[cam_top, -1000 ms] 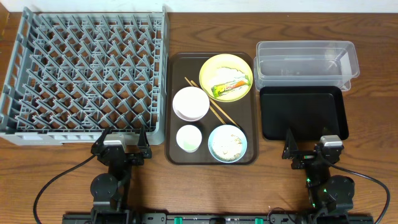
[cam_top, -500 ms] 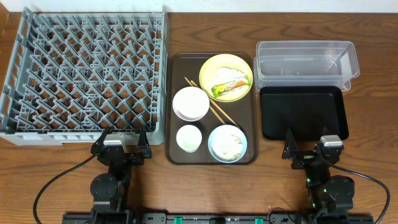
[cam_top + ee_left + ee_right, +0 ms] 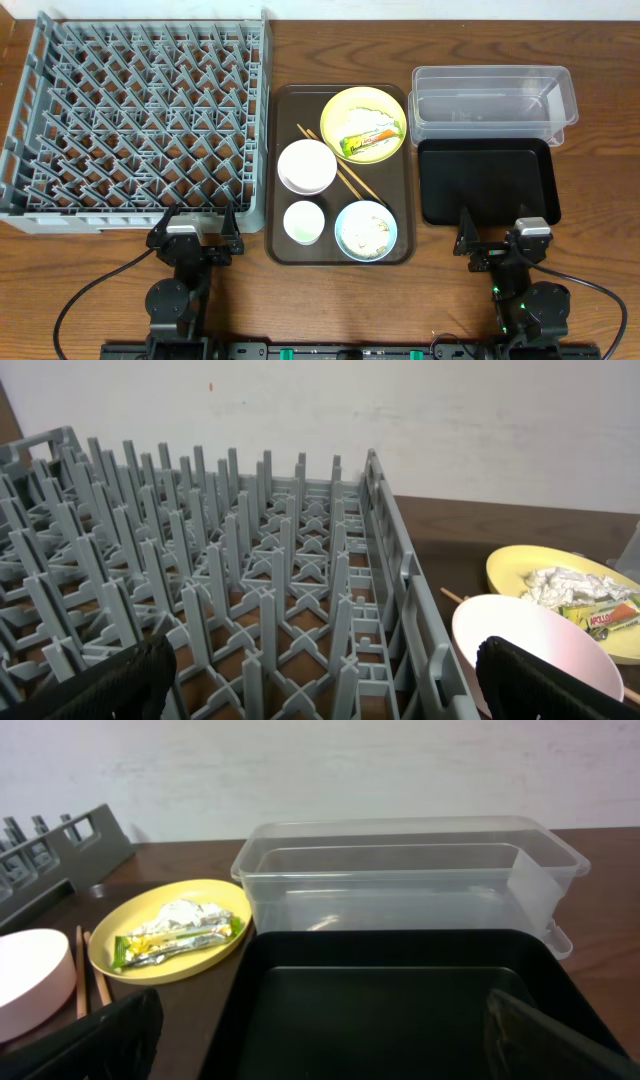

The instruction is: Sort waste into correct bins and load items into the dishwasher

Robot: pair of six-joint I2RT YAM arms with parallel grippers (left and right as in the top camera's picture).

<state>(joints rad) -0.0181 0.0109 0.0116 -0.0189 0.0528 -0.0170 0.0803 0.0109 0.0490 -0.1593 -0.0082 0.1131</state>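
Nothing's sorted yet, I reckon. The big square grey plastic dish rack (image 3: 140, 115) on the left holds nothing, same for the clear rectangular tub (image 3: 490, 100) and the flat black tray (image 3: 485, 185) on the right. The green-and-orange wrapper (image 3: 368, 143) sits on the round yellow plate (image 3: 345, 112), far end of the brown serving tray (image 3: 273, 180). The left gripper (image 3: 320, 675) and right gripper (image 3: 320, 1020) both gape wide with nothing in them. Can't make out what's in the light-blue bowl (image 3: 341, 235).
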